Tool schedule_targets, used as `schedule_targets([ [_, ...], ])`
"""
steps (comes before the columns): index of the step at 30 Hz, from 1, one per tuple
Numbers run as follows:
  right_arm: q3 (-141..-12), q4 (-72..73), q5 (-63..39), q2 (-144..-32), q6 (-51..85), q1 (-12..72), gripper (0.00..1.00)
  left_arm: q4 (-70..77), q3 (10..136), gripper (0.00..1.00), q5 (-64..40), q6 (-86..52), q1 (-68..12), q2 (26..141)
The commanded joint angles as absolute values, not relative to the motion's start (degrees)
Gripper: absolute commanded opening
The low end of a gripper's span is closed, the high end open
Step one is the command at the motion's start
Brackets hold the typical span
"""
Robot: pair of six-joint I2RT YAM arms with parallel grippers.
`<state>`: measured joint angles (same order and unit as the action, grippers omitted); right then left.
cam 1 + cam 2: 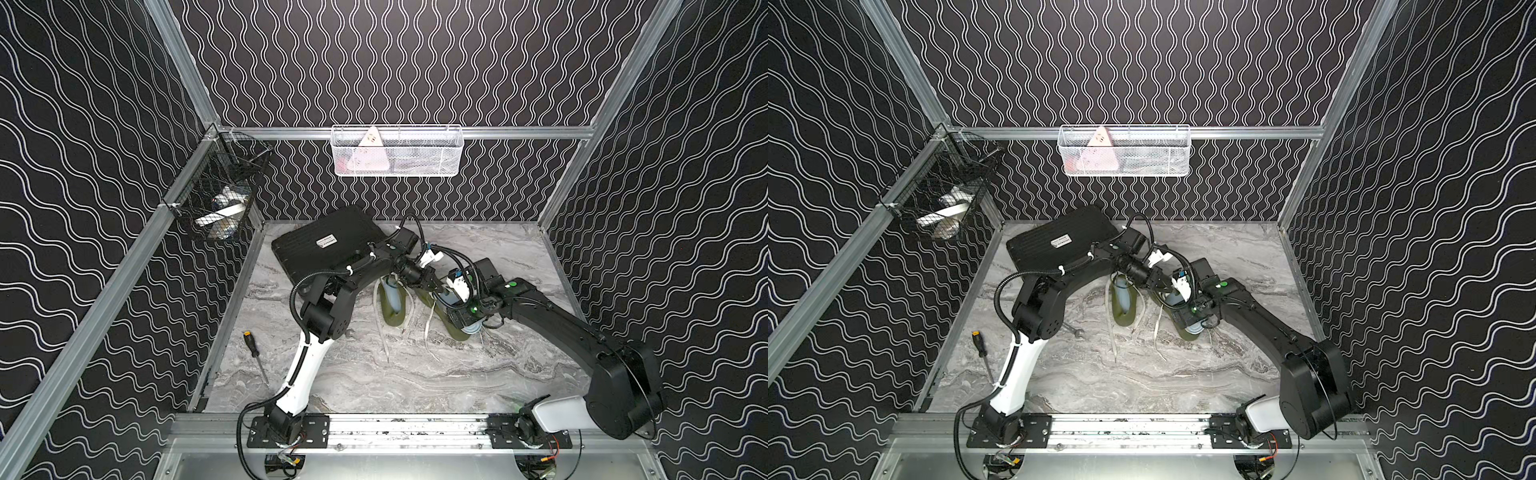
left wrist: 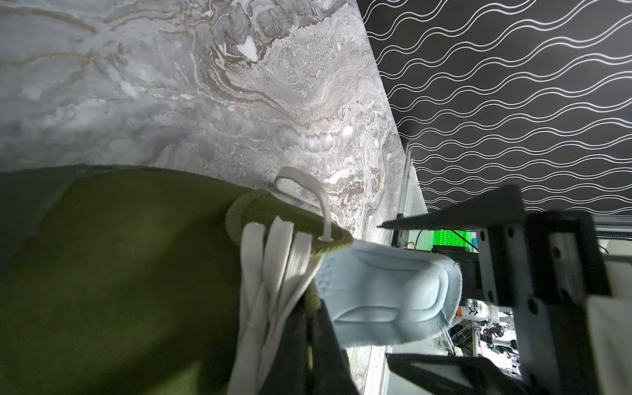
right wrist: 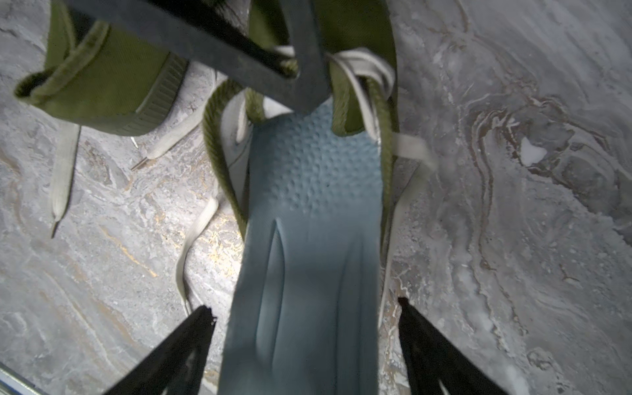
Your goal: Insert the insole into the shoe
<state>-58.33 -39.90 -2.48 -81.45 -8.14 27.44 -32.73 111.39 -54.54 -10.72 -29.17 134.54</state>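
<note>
An olive green shoe (image 1: 457,334) lies on the marble table, and a light blue insole (image 3: 307,239) is pushed partway into it. The insole's heel end (image 2: 386,294) sticks out of the collar. My left gripper (image 2: 313,318) is shut on the shoe's tongue edge beside the white laces (image 2: 273,273); both top views show the left gripper (image 1: 436,289) (image 1: 1163,283) over the shoe's front. My right gripper (image 3: 304,311) stands open, one finger on each side of the insole's heel end, touching nothing; it is over the shoe's heel in a top view (image 1: 464,322).
A second olive shoe (image 1: 392,316) with a blue insole inside lies just left, its laces trailing forward. A black case (image 1: 328,245) sits at the back left, a screwdriver (image 1: 255,353) at the left edge, a wrench (image 1: 1077,331) under the left arm. Wire baskets (image 1: 397,151) (image 1: 220,199) hang on the walls.
</note>
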Motion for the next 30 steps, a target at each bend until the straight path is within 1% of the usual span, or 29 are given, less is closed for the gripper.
schedule_targets([
  [1, -58.7, -43.8, -0.6, -81.4, -7.6, 28.3, 0.86, -30.8, 110.5, 0.00, -56.8, -11.5, -29.0, 133.8],
  [6, -57.8, -43.9, -0.1, -80.9, -6.9, 28.7, 0.83, -28.9, 108.6, 0.00, -57.2, -12.8, -29.1, 133.3],
  [12, -58.4, -45.1, 1.2, -81.3, -6.9, 28.9, 0.70, -27.8, 107.6, 0.00, -56.9, -13.4, -29.0, 132.9],
  [15, -58.8, -45.5, 1.3, -81.1, -6.8, 29.0, 0.60, -28.1, 108.1, 0.00, -56.9, -13.5, -29.0, 133.1],
  [20, -58.4, -45.3, 0.8, -80.8, -6.7, 29.1, 0.36, -27.6, 108.4, 0.00, -57.1, -14.3, -29.0, 133.1],
  [21, -58.3, -45.1, 0.8, -80.9, -6.5, 29.1, 0.33, -27.2, 108.2, 0.00, -57.2, -14.7, -29.0, 132.9],
  [26, -57.5, -43.6, 0.4, -81.6, -6.0, 29.0, 0.21, -23.4, 105.4, 0.00, -58.4, -17.0, -29.1, 131.4],
  [30, -57.1, -42.3, 0.3, -81.8, -6.3, 29.1, 0.12, -24.1, 105.7, 0.00, -58.7, -16.9, -29.1, 131.7],
])
